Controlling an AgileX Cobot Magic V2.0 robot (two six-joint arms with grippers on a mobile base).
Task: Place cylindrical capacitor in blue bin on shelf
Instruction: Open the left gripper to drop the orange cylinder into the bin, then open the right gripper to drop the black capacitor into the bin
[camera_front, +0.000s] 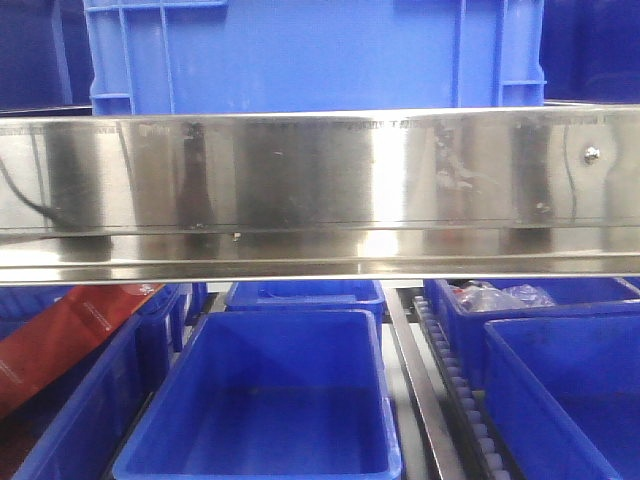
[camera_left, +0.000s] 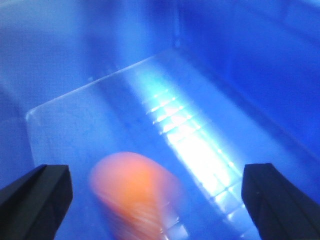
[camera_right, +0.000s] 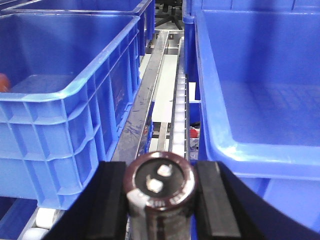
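Observation:
My right gripper (camera_right: 160, 190) is shut on the cylindrical capacitor (camera_right: 160, 181), a dark brown cylinder with a silvery rim and two pale terminals on its top face. It hangs over the roller track (camera_right: 179, 107) between two blue bins, one on the left (camera_right: 65, 90) and one on the right (camera_right: 250, 145). The shelf's shiny steel front rail (camera_front: 320, 190) crosses the front view, where neither gripper shows. My left gripper (camera_left: 157, 195) is open inside a blue bin (camera_left: 240, 60), its black fingertips (camera_left: 42, 192) far apart. A blurred orange cylinder (camera_left: 135, 187) lies below them, touching neither.
Below the rail stand more blue bins, one in the middle (camera_front: 280, 318) and one at the right (camera_front: 560, 335). A red box (camera_front: 60, 335) leans at the left. A clear plastic bag (camera_front: 495, 297) lies in a far right bin. A large blue crate (camera_front: 310, 50) sits above.

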